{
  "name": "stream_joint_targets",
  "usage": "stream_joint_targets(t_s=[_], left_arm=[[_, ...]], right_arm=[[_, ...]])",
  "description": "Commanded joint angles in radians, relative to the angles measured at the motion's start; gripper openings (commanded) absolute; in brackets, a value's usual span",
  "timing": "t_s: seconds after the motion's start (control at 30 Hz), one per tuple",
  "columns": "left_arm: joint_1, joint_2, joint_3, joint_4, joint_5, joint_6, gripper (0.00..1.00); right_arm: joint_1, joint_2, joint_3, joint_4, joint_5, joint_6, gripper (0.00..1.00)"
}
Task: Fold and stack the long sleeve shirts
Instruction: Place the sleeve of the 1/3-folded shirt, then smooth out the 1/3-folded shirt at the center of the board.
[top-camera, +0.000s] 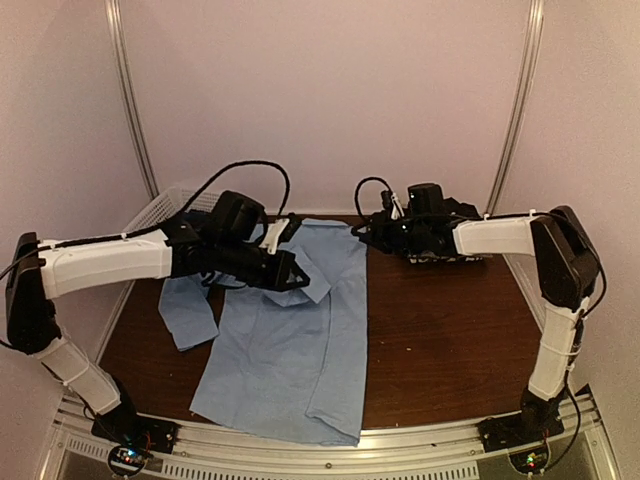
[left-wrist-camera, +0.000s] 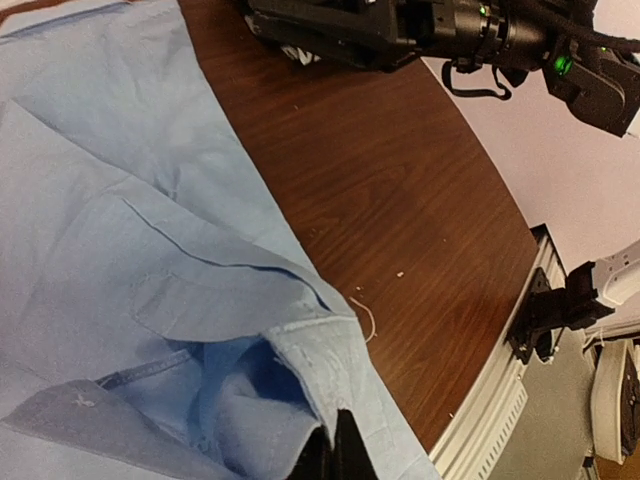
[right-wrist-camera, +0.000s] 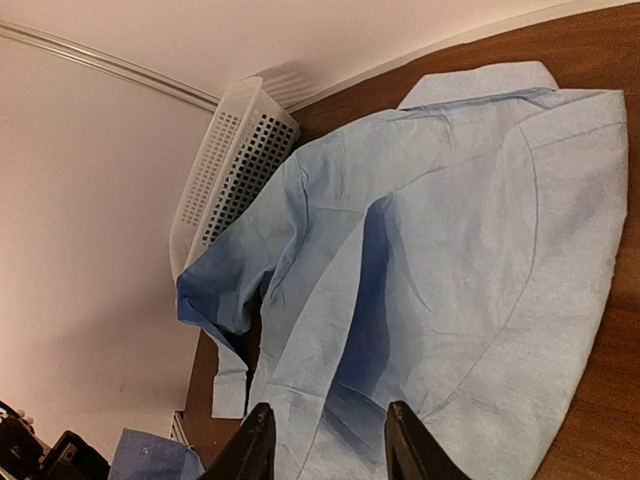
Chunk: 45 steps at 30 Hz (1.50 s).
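A light blue long sleeve shirt (top-camera: 300, 340) lies spread over the left and middle of the brown table, collar toward the back wall. One sleeve hangs crumpled at the left (top-camera: 188, 310). My left gripper (top-camera: 293, 272) hovers over the shirt's upper part, shut on a fold of its blue cloth (left-wrist-camera: 330, 380); in the left wrist view the black fingertips (left-wrist-camera: 350, 450) pinch the stitched edge. My right gripper (top-camera: 360, 232) is at the shirt's far right corner. In the right wrist view it (right-wrist-camera: 330, 445) stands open above the shirt (right-wrist-camera: 450, 260) with nothing between its fingers.
A white plastic mesh basket (top-camera: 160, 205) stands at the back left, also visible in the right wrist view as the basket (right-wrist-camera: 235, 160). Something dark with light marks (top-camera: 445, 260) lies under my right wrist. Bare brown table (top-camera: 450, 340) extends right of the shirt. The metal rail (top-camera: 330, 455) marks the near edge.
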Motion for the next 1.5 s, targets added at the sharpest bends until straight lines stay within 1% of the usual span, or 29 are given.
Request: stream_joint_targets(t_s=[0.0,0.03,0.07,0.1,0.13,0.2,0.23,0.27,0.3,0.37,0.47,0.57,0.7,0.83,0.97,1.07,1.1,1.17,1.27,1.37,1.47], left_arm=[[-0.080,0.094,-0.022,0.147,0.132,-0.089,0.00],[-0.098,0.118,-0.020,0.152,0.131,-0.094,0.00],[-0.116,0.139,-0.018,0.152,0.137,-0.095,0.03],[-0.126,0.155,-0.015,0.152,0.145,-0.094,0.09],[-0.137,0.165,-0.015,0.152,0.148,-0.094,0.18],[-0.149,0.167,-0.018,0.147,0.146,-0.088,0.46],[-0.148,0.161,-0.021,0.140,0.139,-0.084,0.58],[-0.150,0.154,-0.023,0.130,0.127,-0.078,0.67],[-0.149,0.143,-0.025,0.120,0.116,-0.072,0.72],[-0.150,0.117,-0.032,0.106,0.098,-0.059,0.76],[-0.148,0.080,-0.047,0.095,0.057,-0.058,0.76],[-0.148,0.065,-0.062,0.102,0.046,-0.059,0.76],[-0.144,0.065,-0.065,0.067,-0.014,-0.064,0.73],[-0.142,0.083,-0.067,0.055,-0.018,-0.058,0.67],[-0.142,0.101,-0.072,0.052,-0.015,-0.054,0.60],[-0.142,0.111,-0.082,0.055,-0.012,-0.050,0.52],[-0.142,0.113,-0.089,0.060,-0.007,-0.048,0.48],[-0.142,0.121,-0.102,0.076,0.009,-0.048,0.41],[-0.142,0.133,-0.126,0.108,0.043,-0.046,0.34],[-0.142,0.149,-0.144,0.135,0.073,-0.048,0.31],[-0.143,0.163,-0.160,0.161,0.090,-0.053,0.30]], right_arm=[[0.027,-0.119,-0.159,-0.044,0.081,-0.084,0.40],[0.034,-0.147,-0.189,-0.060,0.097,-0.096,0.40],[0.042,-0.172,-0.220,-0.069,0.110,-0.108,0.41],[0.048,-0.197,-0.251,-0.077,0.118,-0.118,0.41],[0.056,-0.220,-0.275,-0.095,0.130,-0.130,0.42],[0.078,-0.261,-0.312,-0.148,0.158,-0.168,0.45],[0.090,-0.280,-0.327,-0.173,0.179,-0.190,0.46],[0.102,-0.301,-0.342,-0.207,0.199,-0.208,0.47],[0.114,-0.322,-0.355,-0.234,0.219,-0.225,0.47],[0.143,-0.361,-0.386,-0.277,0.265,-0.253,0.48],[0.198,-0.407,-0.416,-0.335,0.319,-0.292,0.48],[0.250,-0.432,-0.454,-0.355,0.349,-0.299,0.49],[0.344,-0.440,-0.458,-0.396,0.396,-0.312,0.49],[0.427,-0.414,-0.449,-0.439,0.472,-0.313,0.49],[0.466,-0.351,-0.428,-0.449,0.504,-0.285,0.48],[0.493,-0.301,-0.400,-0.455,0.526,-0.260,0.47],[0.500,-0.278,-0.390,-0.462,0.534,-0.252,0.47],[0.509,-0.252,-0.376,-0.473,0.542,-0.239,0.47],[0.523,-0.223,-0.366,-0.482,0.544,-0.225,0.46],[0.538,-0.211,-0.348,-0.501,0.555,-0.217,0.48],[0.549,-0.198,-0.330,-0.525,0.564,-0.212,0.49]])
